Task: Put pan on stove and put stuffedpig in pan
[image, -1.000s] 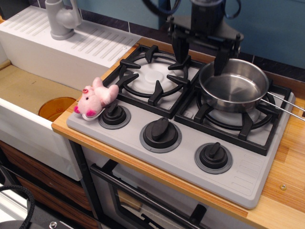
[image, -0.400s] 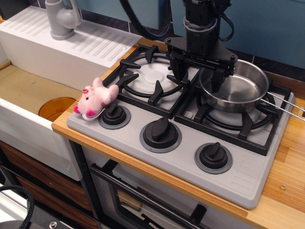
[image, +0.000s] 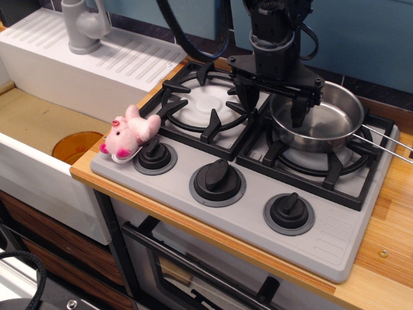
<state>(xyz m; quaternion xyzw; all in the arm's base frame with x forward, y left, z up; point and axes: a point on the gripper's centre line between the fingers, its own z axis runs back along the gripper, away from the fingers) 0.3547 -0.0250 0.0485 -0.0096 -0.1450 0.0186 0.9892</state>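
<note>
Pan (image: 318,116) sits on the stove's (image: 258,194) right grate; the pig (image: 128,134) lies by the left knob. The hand (image: 273,106) hangs spread and empty, fingers straddling the pan's left rim. Moving sideways from here could catch that rim and drag the pan off.

No readable text, labels, brands or numbers anywhere in view. The stove (image: 322,236) face, its three knobs and the pan (image: 319,116) carry no legible markings. The stuffedpig (image: 128,133) and the sink (image: 39,174) show no print either.
</note>
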